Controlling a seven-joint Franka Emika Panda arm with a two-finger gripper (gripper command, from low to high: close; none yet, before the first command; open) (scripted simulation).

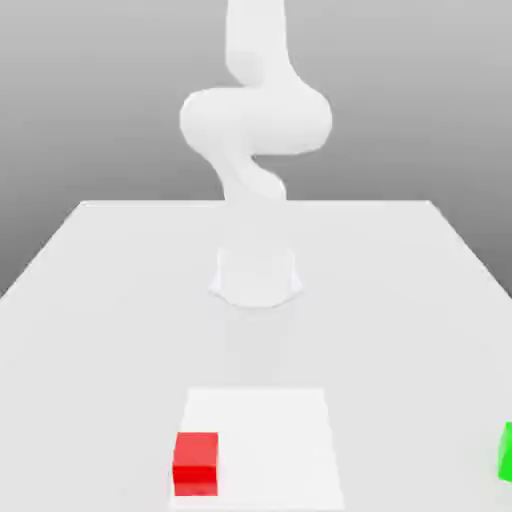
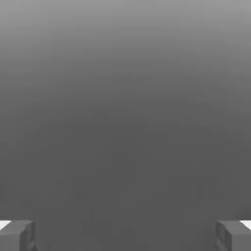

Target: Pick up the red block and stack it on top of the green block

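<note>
Status: I judge the task not yet started. Nothing is grasped, nothing is stacked.

1. Going left to right in the exterior view, I first find the red block. It sits on the table at roughly 7 o'clock from the picture's centre, near the front edge. It rests on the left part of a lighter square patch on the table surface. All its visible faces are free; nothing touches it.

2. At centre, I see the arm rising from its round base, which stands at about 12 o'clock from the red block, farther back on the table. The arm folds upward and leaves the frame at the top.

3. At the far right, at roughly 4 o'clock from centre, the green block stands on the table, cut by the picture's edge. It is well apart from the red block, and its top carries nothing.

4. In the hand view, the gripper shows two fingertips at opposite lower corners, spread wide, with nothing between them. Plain grey background lies ahead of them.

Remaining work, as I judge it: bring the hand down over the red block, close on it, lift, carry it toward the exterior view's right, set it squarely on the green block, release.
</note>
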